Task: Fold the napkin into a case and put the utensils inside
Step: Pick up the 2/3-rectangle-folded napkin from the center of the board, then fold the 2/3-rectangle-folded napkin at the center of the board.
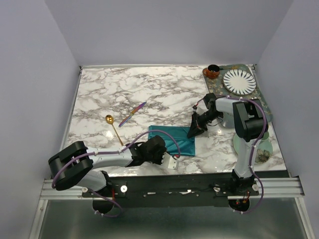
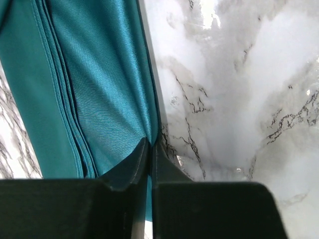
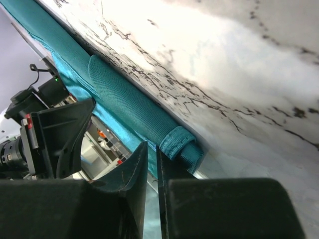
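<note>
With left gripper [image 2: 149, 149] and right gripper [image 3: 151, 155] each pinched narrow on the soft teal cloth napkin [image 1: 187, 143], lift both edges evenly.

One napkin [image 1: 174, 138]: teal cloth with a satin sheen, folded into a layered rectangle, lying near the middle of the surface's [image 1: 149, 89] near edge. One purple utensil [image 1: 132, 114]: thin, iridescent, lying diagonally beyond the napkin, left of centre. One gold spoon [image 1: 113, 128]: small round bowl at its far end, handle running toward the near edge, left of the napkin.
</note>
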You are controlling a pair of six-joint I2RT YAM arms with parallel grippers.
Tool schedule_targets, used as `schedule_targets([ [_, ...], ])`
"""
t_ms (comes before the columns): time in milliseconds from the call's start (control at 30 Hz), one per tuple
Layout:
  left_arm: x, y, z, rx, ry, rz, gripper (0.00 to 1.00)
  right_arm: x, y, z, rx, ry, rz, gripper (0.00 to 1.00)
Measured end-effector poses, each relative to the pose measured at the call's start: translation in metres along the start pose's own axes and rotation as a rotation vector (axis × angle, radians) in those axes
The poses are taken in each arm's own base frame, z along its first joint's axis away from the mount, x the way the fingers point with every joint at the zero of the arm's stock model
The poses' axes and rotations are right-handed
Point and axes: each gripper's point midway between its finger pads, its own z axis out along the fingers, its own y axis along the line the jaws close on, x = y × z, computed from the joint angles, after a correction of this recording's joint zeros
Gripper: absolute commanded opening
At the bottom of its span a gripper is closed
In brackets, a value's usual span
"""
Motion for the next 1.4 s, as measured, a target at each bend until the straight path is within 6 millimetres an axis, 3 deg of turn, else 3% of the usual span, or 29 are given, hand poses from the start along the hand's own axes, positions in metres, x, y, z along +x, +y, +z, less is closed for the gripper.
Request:
schedule_targets([
  [367,-0.010,-0.006,-0.008,0.108,-0.019,-0.043,0.00,0.013,-0.001,0.002,0.008,0.020,-0.033,0.21],
  [667,-0.026,0.039,-0.016,0.212,-0.082,-0.240,0.00,0.016,-0.003,0.001,0.020,0.031,-0.059,0.20],
  [833,-0.025,0.064,-0.010,0.315,-0.110,-0.367,0.00,0.016,-0.004,0.000,0.030,0.034,-0.069,0.20],
  [1133,-0.009,0.100,-0.003,0.442,-0.158,-0.624,0.00,0.017,-0.005,-0.001,0.041,0.048,-0.077,0.20],
  [1400,0.004,0.117,0.009,0.473,-0.168,-0.769,0.00,0.016,-0.005,-0.002,0.048,0.065,-0.071,0.20],
])
